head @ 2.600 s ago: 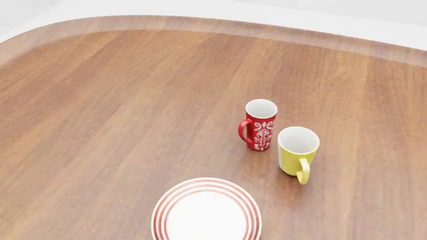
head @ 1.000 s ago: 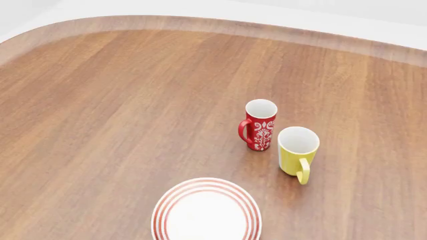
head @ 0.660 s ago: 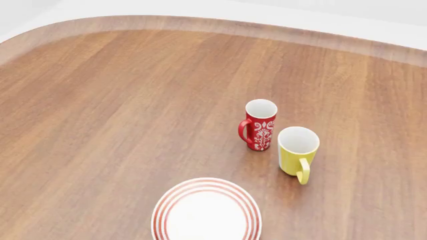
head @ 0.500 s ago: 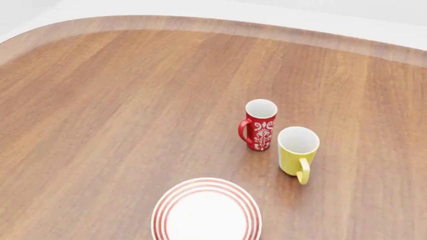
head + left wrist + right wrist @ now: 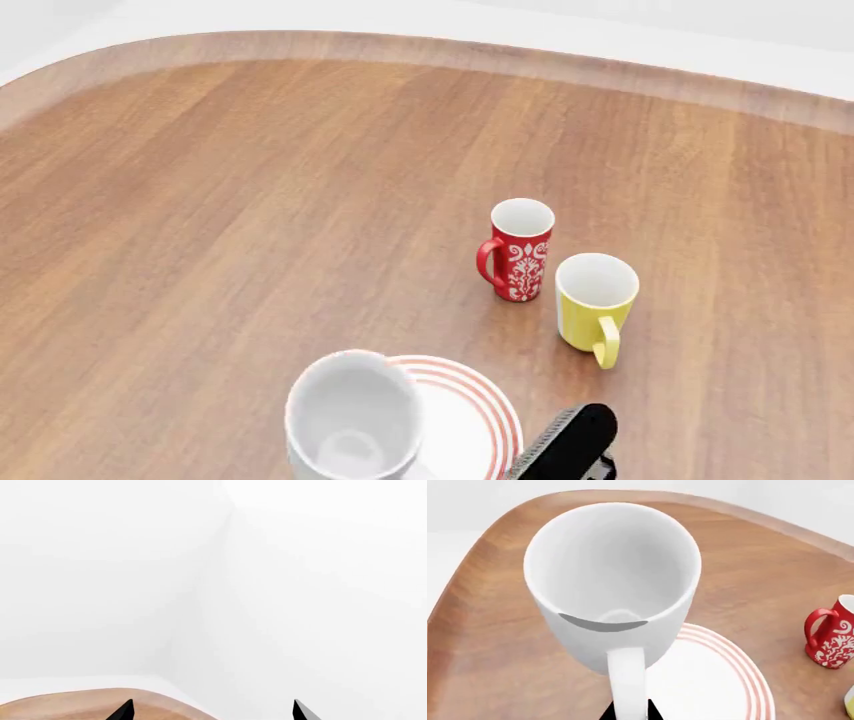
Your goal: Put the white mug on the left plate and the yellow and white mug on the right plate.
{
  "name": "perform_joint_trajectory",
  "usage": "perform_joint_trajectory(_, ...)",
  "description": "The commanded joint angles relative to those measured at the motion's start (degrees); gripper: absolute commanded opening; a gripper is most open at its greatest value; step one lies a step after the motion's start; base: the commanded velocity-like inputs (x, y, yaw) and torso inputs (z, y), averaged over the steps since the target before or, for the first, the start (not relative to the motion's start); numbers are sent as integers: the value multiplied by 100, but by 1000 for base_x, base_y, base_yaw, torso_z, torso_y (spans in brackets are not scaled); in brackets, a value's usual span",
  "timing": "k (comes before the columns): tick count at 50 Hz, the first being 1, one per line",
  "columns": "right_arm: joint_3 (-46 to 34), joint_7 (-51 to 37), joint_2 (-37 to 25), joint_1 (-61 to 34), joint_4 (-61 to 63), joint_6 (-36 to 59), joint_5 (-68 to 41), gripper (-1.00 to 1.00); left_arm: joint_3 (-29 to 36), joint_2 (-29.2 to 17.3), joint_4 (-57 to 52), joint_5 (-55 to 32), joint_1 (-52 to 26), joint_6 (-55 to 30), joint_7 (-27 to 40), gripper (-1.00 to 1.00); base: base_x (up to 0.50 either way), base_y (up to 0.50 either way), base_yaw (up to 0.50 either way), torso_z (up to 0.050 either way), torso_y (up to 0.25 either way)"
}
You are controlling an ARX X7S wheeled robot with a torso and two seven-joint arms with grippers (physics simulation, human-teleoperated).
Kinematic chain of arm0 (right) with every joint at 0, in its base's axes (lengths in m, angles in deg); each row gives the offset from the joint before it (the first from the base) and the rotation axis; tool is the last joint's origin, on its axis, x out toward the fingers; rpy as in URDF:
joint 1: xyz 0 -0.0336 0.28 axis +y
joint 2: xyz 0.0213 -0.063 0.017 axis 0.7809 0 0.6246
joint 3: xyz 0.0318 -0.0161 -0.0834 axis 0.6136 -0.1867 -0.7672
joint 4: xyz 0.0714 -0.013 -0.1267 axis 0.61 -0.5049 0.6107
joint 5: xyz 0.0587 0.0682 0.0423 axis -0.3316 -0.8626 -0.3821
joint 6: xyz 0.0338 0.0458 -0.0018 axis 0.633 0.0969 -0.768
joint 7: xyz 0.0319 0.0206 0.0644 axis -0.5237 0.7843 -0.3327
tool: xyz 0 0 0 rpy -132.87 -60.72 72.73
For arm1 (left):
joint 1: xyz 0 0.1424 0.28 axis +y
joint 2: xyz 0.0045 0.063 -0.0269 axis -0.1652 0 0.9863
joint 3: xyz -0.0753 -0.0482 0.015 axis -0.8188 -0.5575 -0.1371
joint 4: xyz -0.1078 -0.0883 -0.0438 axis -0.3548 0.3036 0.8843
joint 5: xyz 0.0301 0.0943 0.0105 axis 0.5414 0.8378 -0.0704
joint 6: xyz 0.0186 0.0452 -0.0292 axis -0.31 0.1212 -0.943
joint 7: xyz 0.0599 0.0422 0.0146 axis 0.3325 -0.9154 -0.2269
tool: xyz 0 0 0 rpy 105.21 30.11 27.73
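The right hand (image 5: pixel 629 711) grips the white mug (image 5: pixel 614 580) by its handle over a plate (image 5: pixel 720 680).

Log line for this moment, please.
right tool: shut on white mug handle | mug: above plate | left tool: open, idle | yellow and white mug: untouched

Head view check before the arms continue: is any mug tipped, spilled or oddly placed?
Nothing stands out. The white mug hangs upright over the plate, its handle between the right gripper's fingers. The red mug and yellow and white mug stand upright on the table.
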Motion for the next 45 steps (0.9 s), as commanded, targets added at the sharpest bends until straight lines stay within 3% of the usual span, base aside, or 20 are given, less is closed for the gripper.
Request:
perform_joint_trajectory(1,284,-367,245,-434,-197,589,-286,-100,9,-23,-24,-34,7,9,36,100,0,0,0,0,0)
perform_joint_trajectory(20,-114,-442,787,-1685,-1665,1206,12,-100,-86,-68,-114,-167,96,45,87,100,0,0,0,0,0)
perform_joint_trajectory(45,-678,-413,972,-2302,-2660,1475,453,-100,-120,-135,-218,-331,98,44,183,100,0,0,0,0,0)
